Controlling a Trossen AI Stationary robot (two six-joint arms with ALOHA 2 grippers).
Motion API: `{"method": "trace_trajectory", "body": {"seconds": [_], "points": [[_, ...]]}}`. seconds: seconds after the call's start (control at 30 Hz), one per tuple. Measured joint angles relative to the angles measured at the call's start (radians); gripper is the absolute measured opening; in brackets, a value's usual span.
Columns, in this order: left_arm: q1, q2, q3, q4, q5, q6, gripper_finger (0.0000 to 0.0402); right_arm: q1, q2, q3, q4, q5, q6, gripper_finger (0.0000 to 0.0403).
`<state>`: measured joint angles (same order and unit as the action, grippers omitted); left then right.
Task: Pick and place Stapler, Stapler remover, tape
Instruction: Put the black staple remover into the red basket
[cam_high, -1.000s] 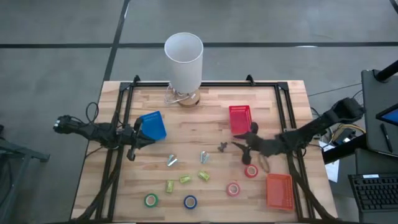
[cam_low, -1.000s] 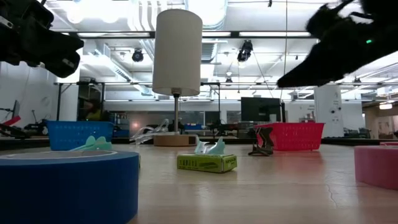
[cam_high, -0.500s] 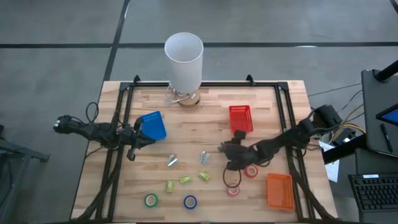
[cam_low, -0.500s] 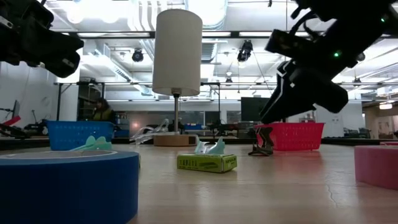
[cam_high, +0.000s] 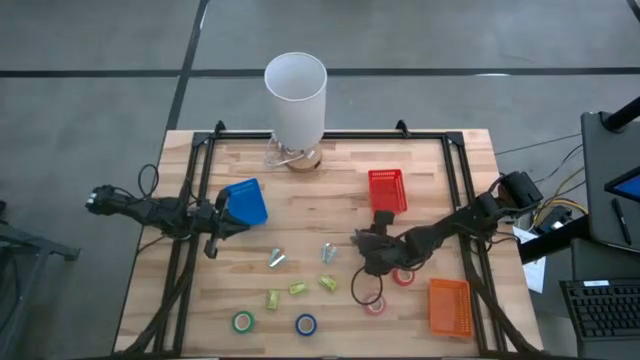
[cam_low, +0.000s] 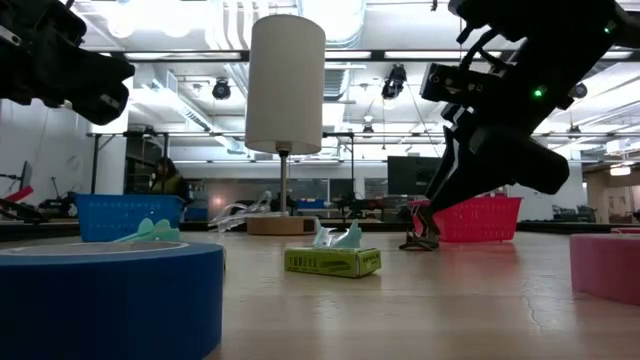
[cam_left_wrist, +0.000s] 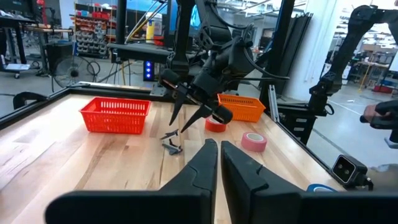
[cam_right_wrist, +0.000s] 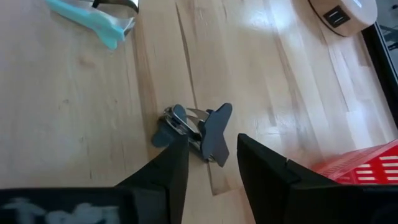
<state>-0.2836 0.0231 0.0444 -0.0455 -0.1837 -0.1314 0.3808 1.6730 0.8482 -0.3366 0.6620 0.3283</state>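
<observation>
A dark grey staple remover (cam_right_wrist: 198, 132) lies on the wooden table, left of centre-right in the high view (cam_high: 357, 237). My right gripper (cam_right_wrist: 208, 152) is open and low over it, one finger on each side; it also shows in the left wrist view (cam_left_wrist: 186, 107). My left gripper (cam_left_wrist: 219, 152) is shut and empty at the table's left edge, beside a blue basket (cam_high: 245, 203). A red tape roll (cam_high: 404, 276), a pink one (cam_high: 375, 304), a blue one (cam_high: 305, 324) and a green one (cam_high: 243, 322) lie flat near the front edge. My right gripper's fingers (cam_right_wrist: 171, 155) stand on either side of the staple remover, slanting down from the table's right. I cannot tell whether they touch it. The remover lies on the table.
A red basket (cam_high: 387, 191) stands behind the remover and an orange basket (cam_high: 449, 305) at the front right. A white lamp (cam_high: 296, 92) stands at the far edge. Two teal-and-metal pieces (cam_high: 277, 259) and three yellow-green blocks (cam_high: 297, 288) lie mid-table.
My right gripper has turned and come down over the dark staple remover. The remover and the tape rolls have stayed where they were.
</observation>
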Motion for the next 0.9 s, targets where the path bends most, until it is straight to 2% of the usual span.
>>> {"method": "trace_trajectory", "body": {"seconds": [0.43, 0.9], "points": [[0.000, 0.000, 0.000, 0.000, 0.000, 0.000, 0.0023, -0.009, 0.000, -0.002, 0.000, -0.012, -0.024, 0.0075], [0.000, 0.001, 0.000, 0.000, 0.000, 0.000, 0.0026, -0.009, 0.046, -0.003, 0.031, -0.027, -0.014, 0.0076]]}}
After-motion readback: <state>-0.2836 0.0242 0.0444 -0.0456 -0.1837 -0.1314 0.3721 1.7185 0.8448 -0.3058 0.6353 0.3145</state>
